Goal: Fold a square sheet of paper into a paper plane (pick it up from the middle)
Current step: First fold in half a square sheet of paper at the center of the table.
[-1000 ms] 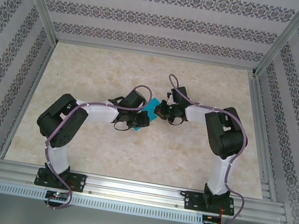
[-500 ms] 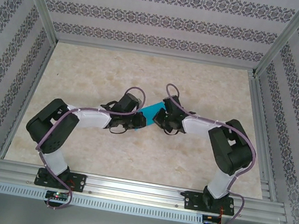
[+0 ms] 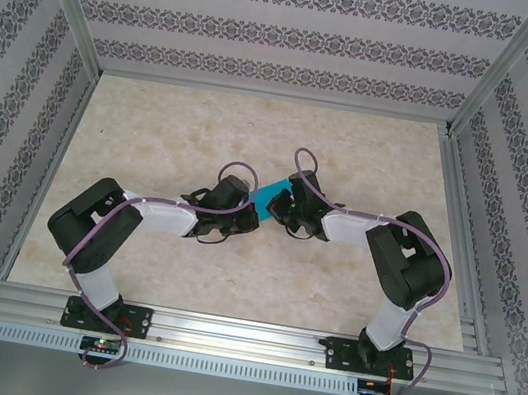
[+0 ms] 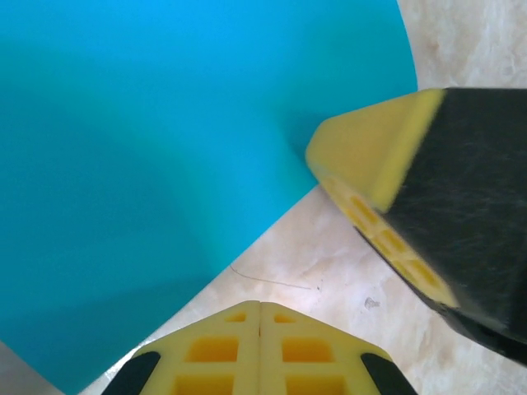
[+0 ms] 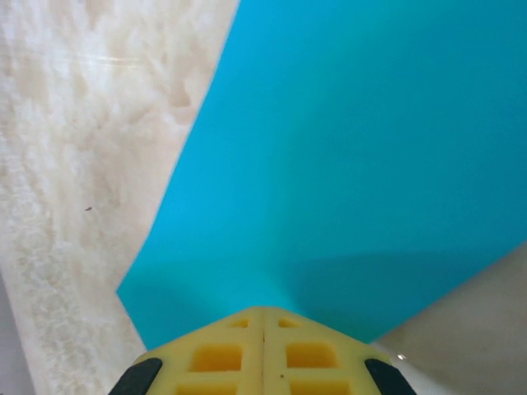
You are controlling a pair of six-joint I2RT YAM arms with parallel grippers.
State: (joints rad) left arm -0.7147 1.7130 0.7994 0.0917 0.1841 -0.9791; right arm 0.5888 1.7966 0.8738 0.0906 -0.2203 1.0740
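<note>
The square sheet of paper (image 3: 270, 194) is cyan-blue and sits mid-table between both grippers. It spreads wide in the left wrist view (image 4: 165, 148) and the right wrist view (image 5: 362, 164), slightly bowed, with no dart shape showing. My right gripper (image 3: 279, 208) is shut, and the sheet's near corner disappears into its yellow fingertips (image 5: 263, 311). Its tip (image 4: 362, 156) rests on the paper's edge. My left gripper (image 3: 244, 217) is shut with nothing in it (image 4: 260, 306), over bare table just off the paper's edge.
The marble-patterned tabletop (image 3: 374, 145) is ringed by an aluminium frame (image 3: 221, 332) and patterned walls. A thin dark hair-like line (image 4: 272, 280) lies on the table near the left fingertips.
Both grippers are still low and close to the table. The left gripper has moved only a little and sits beside the paper, while the right gripper stays at the paper's edge.
</note>
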